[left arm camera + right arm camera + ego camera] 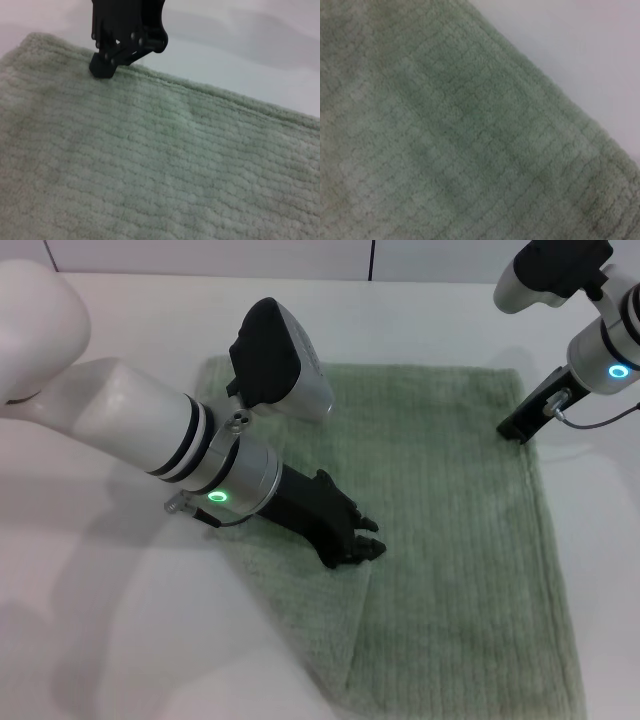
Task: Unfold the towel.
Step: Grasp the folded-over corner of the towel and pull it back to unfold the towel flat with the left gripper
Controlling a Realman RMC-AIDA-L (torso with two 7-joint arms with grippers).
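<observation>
The sage-green towel (450,530) lies on the white table and covers over a third of the head view. A raised fold edge (360,625) runs from its middle toward the near side. My left gripper (366,544) rests low on the towel at the top of that fold edge. My right gripper (512,427) sits at the towel's right hem near the far right corner. It also shows in the left wrist view (103,67), shut, with its tip touching the hem. Whether it pinches cloth I cannot tell. The right wrist view shows only towel (470,130), its hem and the white table beyond.
The white table (130,630) surrounds the towel on the left, the far side and the right. My left arm's wrist (240,480) crosses over the towel's left part and hides the cloth beneath it.
</observation>
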